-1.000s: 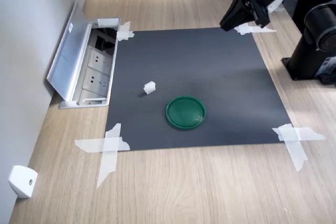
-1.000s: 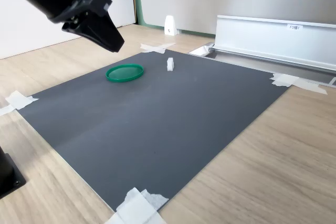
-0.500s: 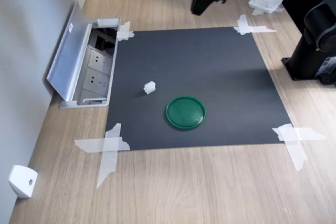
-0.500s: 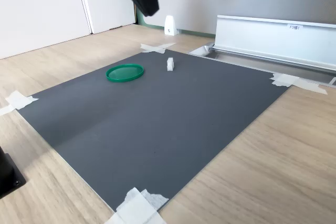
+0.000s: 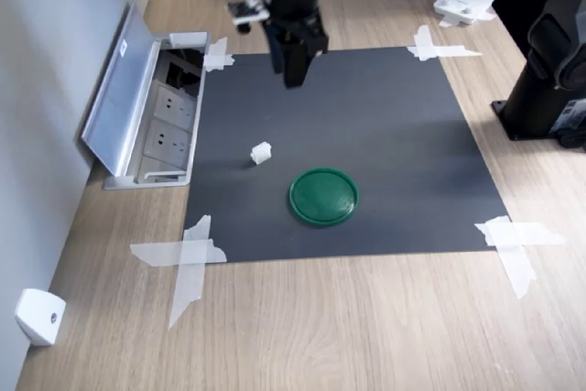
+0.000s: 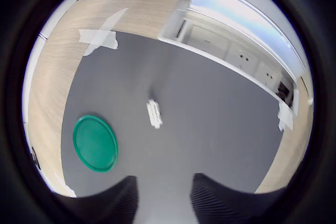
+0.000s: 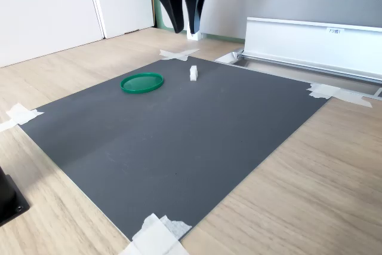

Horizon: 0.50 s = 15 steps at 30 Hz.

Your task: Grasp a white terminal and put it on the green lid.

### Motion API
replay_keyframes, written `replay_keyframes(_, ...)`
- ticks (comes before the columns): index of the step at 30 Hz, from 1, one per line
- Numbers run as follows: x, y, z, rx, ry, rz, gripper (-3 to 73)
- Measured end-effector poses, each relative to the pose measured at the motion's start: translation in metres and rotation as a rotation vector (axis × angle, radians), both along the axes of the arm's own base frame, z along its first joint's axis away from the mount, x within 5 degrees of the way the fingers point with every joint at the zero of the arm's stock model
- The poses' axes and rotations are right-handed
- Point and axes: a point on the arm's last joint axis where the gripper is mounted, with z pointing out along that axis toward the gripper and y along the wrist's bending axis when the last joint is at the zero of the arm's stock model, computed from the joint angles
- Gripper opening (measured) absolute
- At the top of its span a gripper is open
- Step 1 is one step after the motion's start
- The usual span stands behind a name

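Since a second ago the gripper (image 5: 293, 75) has swung in over the dark mat (image 5: 385, 135), hanging above it with jaws narrowly parted and empty. Below, the white terminal (image 5: 261, 153) rests on the mat just beside the green lid (image 5: 323, 196), apart from it.

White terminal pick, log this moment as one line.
gripper: open, empty, raised above mat | white terminal: on mat, beside green lid, apart | lid: empty

The gripper (image 5: 293, 75) has swung from beyond the mat's (image 5: 394, 135) far corner to over its far edge.
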Motion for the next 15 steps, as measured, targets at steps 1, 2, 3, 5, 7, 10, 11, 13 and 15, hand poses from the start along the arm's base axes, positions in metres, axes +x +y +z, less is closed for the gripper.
replay_keyframes(1,0.003,0.001,-0.001,-0.001,0.000,0.008,52.4)
replay_keyframes(2,0.006,0.001,-0.003,-0.004,0.001,0.022,55.5)
replay_keyframes(3,0.010,0.001,-0.005,-0.011,0.003,0.040,57.8)
replay_keyframes(5,0.016,0.000,-0.010,-0.021,0.007,0.071,59.8)
replay_keyframes(7,0.021,0.000,-0.018,-0.032,0.018,0.113,60.5)
replay_keyframes(10,0.027,0.002,-0.035,-0.043,0.054,0.177,60.4)
replay_keyframes(11,0.029,0.004,-0.041,-0.046,0.065,0.203,60.2)
replay_keyframes(13,0.032,0.009,-0.049,-0.049,0.078,0.240,59.5)
replay_keyframes(15,0.034,0.016,-0.056,-0.052,0.086,0.267,58.6)
